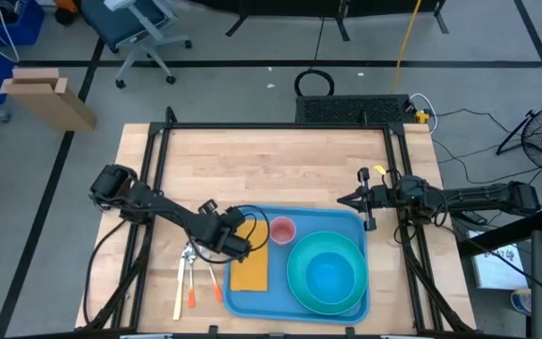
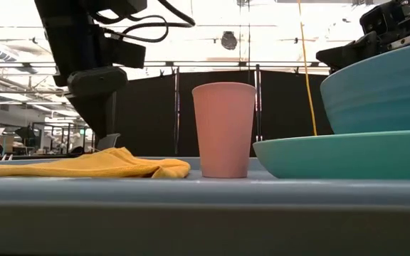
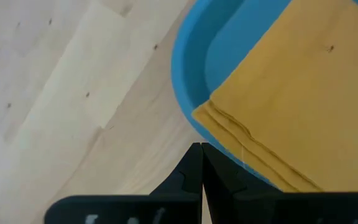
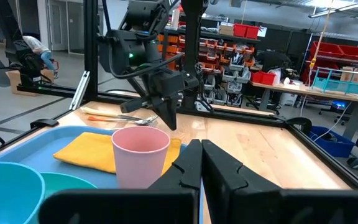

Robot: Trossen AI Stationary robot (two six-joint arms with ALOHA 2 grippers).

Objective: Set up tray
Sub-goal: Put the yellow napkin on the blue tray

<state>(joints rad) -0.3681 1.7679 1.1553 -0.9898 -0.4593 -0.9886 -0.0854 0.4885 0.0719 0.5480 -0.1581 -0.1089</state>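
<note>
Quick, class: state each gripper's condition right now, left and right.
Left gripper: closed, holding nothing, above the light-blue plastic tray's rim by the folded yellow cloth.
Right gripper: closed, empty.

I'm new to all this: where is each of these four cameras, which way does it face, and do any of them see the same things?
High view: overhead, facing straight down on the tray, both arms showing.
Low view: at table height, facing level past the pink cup into the room; arms above.
Left wrist view: on the left arm, facing down at the yellow napkin; shut left gripper below.
Right wrist view: on the right arm, facing across the table; shut right gripper in front.
All four share the napkin.
</note>
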